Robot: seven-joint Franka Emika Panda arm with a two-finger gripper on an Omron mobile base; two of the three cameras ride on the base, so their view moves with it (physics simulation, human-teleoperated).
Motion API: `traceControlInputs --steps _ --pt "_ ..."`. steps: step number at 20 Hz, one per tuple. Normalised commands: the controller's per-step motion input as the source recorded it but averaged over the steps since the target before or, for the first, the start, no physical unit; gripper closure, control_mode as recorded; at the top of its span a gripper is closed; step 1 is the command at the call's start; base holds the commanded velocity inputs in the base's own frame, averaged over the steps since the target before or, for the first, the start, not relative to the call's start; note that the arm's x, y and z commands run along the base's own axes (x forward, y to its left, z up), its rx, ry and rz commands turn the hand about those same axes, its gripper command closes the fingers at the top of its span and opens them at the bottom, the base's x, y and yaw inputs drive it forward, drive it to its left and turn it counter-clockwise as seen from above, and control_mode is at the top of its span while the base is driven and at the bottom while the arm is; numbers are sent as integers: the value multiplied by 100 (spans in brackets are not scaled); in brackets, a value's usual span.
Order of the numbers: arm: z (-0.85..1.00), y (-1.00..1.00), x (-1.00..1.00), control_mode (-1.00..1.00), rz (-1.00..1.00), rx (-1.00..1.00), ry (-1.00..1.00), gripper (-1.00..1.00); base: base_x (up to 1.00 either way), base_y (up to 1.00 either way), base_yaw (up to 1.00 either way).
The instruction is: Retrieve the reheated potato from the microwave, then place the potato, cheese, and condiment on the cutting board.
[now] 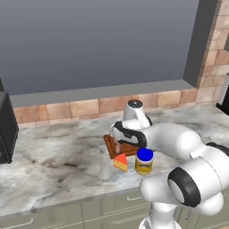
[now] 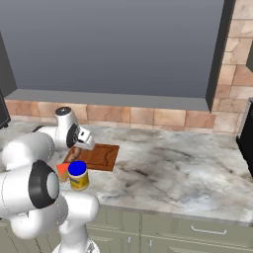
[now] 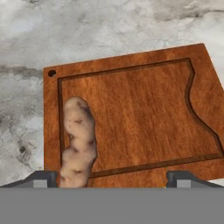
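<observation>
Brown potato (image 3: 78,140) is being left lying on cutting board (image 3: 144,113), near its edge; fingers (image 3: 113,178) are being held spread, released, above it. Cheese (image 1: 120,161) and condiment (image 1: 144,161) are waiting on counter (image 1: 58,161) beside board.

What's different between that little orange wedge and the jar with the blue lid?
The cheese is a triangular wedge, orange-red on top with yellow sides; the condiment is a round jar with yellowish contents and a blue lid. The cheese sits low; the condiment stands taller. Both rest on the marble counter beside the cutting board, not on it.
</observation>
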Motion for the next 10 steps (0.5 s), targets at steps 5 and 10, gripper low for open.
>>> traceControlInputs --steps 5,10 --pt "18 -28 -37 -100 0 0 2 -100 0 0 0" --pt "8 -23 -34 -100 0 0 2 -100 0 0 0"
